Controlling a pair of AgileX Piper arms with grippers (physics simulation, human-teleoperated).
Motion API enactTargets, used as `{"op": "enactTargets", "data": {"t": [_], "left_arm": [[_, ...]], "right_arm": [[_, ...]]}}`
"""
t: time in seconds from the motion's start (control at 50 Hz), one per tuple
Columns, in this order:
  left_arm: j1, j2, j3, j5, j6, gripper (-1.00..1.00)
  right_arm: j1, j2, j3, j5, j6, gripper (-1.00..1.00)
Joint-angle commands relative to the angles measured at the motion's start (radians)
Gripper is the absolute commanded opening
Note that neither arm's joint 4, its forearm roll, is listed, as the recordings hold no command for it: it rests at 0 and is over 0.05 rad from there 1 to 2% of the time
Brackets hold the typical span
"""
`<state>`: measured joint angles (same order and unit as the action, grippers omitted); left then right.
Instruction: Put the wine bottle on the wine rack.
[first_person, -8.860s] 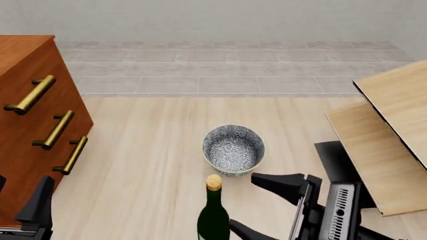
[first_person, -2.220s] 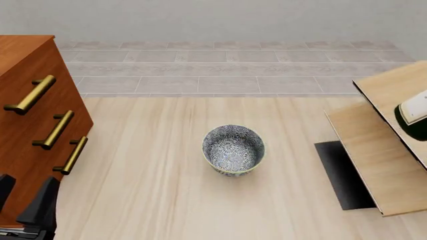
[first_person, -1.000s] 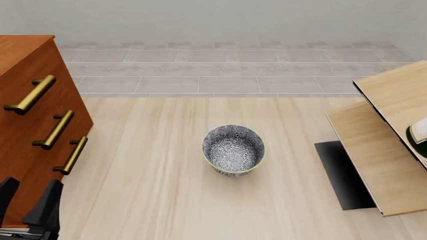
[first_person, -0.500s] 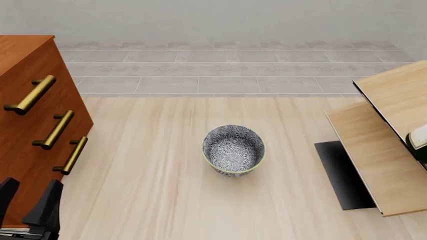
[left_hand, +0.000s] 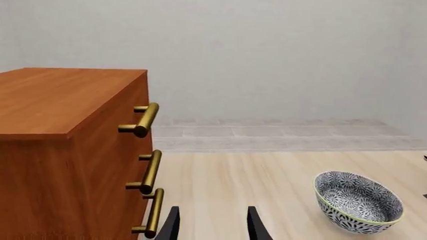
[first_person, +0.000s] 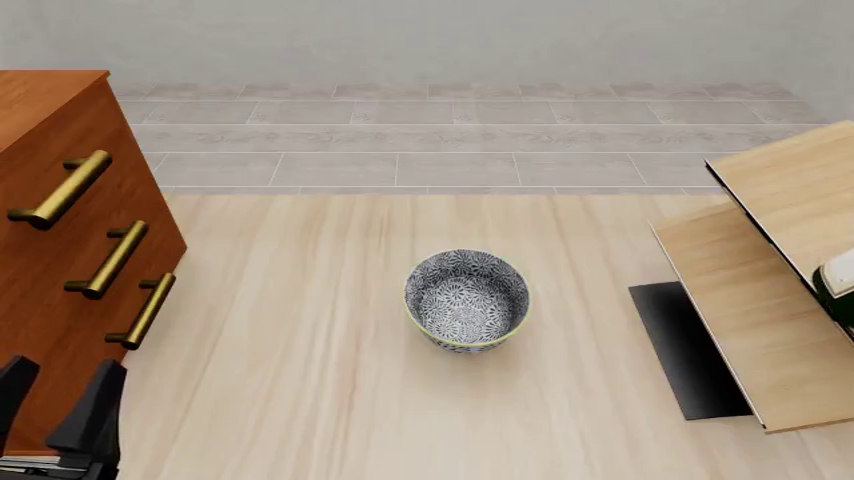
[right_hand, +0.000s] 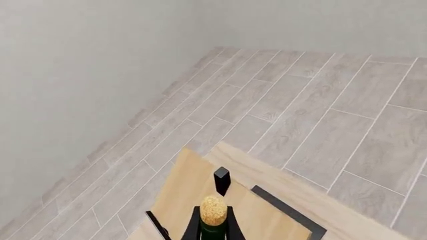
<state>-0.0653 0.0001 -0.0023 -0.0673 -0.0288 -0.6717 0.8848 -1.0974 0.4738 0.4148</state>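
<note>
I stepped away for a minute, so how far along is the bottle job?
Done: the wine bottle is off the table, at the wine rack. In hand: the right gripper shows a fingertip on each side of its neck. Left: release, if seated. The left gripper idles open.

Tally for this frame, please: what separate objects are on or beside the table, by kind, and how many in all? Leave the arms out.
Bowl: 1
Wine bottle: 1, only its edge showing in the front view
Wine rack: 1
Drawer cabinet: 1, with 3 brass handles
Total: 4 objects
</note>
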Motion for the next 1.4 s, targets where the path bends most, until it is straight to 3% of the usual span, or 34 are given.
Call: {"op": "enactTargets", "data": {"t": [0.02,1.4], "left_arm": [[0.003,0.0,0.001,0.001,0.002,1.0],[0.033,0.0,0.002,0.02,0.014,1.0]], "right_arm": [[-0.007,0.039,0.07,-0.032,0.015,-1.0],[-0.114,0.304,0.211,-0.33,-0.028,-1.0]]}}
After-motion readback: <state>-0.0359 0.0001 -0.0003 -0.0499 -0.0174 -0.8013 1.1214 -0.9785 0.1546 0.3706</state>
